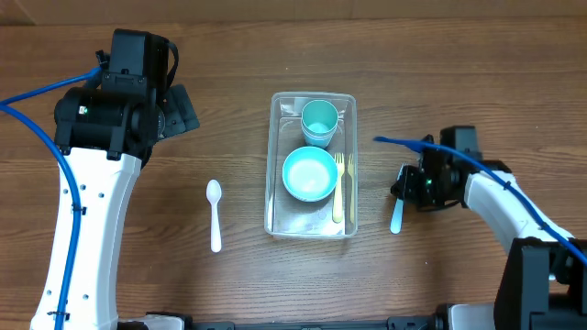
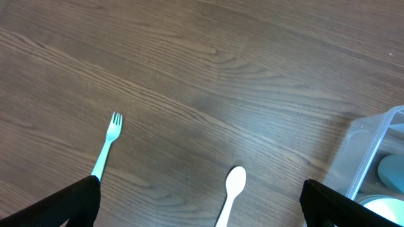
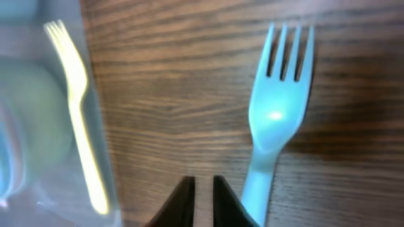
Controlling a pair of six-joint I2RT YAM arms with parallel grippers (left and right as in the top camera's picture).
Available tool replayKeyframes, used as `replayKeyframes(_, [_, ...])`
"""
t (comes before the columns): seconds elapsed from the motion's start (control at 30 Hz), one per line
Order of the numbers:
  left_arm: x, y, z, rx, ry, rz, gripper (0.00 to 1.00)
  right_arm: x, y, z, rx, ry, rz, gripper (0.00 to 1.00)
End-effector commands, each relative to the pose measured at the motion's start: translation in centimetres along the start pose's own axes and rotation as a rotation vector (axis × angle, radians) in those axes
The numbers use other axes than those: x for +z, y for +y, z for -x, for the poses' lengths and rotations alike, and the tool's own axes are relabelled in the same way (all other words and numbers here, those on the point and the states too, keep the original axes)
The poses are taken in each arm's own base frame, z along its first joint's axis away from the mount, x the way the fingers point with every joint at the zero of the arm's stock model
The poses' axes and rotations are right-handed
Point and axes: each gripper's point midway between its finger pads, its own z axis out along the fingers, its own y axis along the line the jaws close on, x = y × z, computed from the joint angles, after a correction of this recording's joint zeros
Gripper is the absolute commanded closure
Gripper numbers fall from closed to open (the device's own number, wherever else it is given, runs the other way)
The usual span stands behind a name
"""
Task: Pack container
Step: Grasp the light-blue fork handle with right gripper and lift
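Right wrist view: the right tool (image 3: 199, 189) is seen barely parted and empty, with a light-blue fork (image 3: 278, 113) lying just beside it on the bench (image 3: 177, 94). The left tool (image 2: 199, 189) is spread wide, with nothing held. Beyond, the container (image 1: 272, 197) is set mid-bench between the arms. It is clear, rectangular, round-cornered and rimmed, and loaded with a bowl (image 1: 309, 174), a cup (image 1: 320, 119) and a yellow fork (image 3: 76, 113). It is judged light, thin-walled and slick, best gripped at the rim.

**Twin-arm rig: exterior finish**

Left arm (image 1: 87, 211): white shell link, black joint housings, blue cable (image 1: 37, 101) running alongside. Right arm (image 1: 509, 206): matching white link, black wrist block, second blue cable (image 1: 413, 144). Gripper fingers (image 2: 76, 202) — matte black, wedge-shaped.
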Motion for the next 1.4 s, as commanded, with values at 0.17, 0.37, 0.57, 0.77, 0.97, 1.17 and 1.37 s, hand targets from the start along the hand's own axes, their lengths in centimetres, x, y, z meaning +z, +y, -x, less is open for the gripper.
replayKeyframes(0.17, [-0.7,0.3,0.7,-0.033,-0.027,-0.001,0.0,-3.5,0.5,1.8,0.002,0.009,-0.067,0.0])
replayKeyframes(0.37, [-0.7,0.3,0.7,-0.033,-0.027,-0.001,0.0,-4.0,-3.2,0.5,0.141,0.027,-0.286,0.09])
replayKeyframes(0.57, [-0.7,0.3,0.7,-0.033,-0.027,-0.001,0.0,-2.4,-2.9,-0.8,0.099,0.051,-0.306,0.26])
replayKeyframes(0.77, [-0.7,0.3,0.7,-0.033,-0.027,-0.001,0.0,-0.5,-2.9,-1.4,0.083,0.031,-0.302,0.26])
replayKeyframes(0.97, [-0.7,0.3,0.7,-0.033,-0.027,-0.001,0.0,0.1,-3.1,-1.2,0.097,0.006,-0.296,0.38])
replayKeyframes(1.17, [-0.7,0.3,0.7,-0.033,-0.027,-0.001,0.0,1.4,-4.4,-2.2,0.098,-0.007,-0.315,0.44])
replayKeyframes(1.37, [-0.7,0.3,0.7,-0.033,-0.027,-0.001,0.0,1.1,-5.5,-2.1,0.099,-0.02,-0.377,0.56])
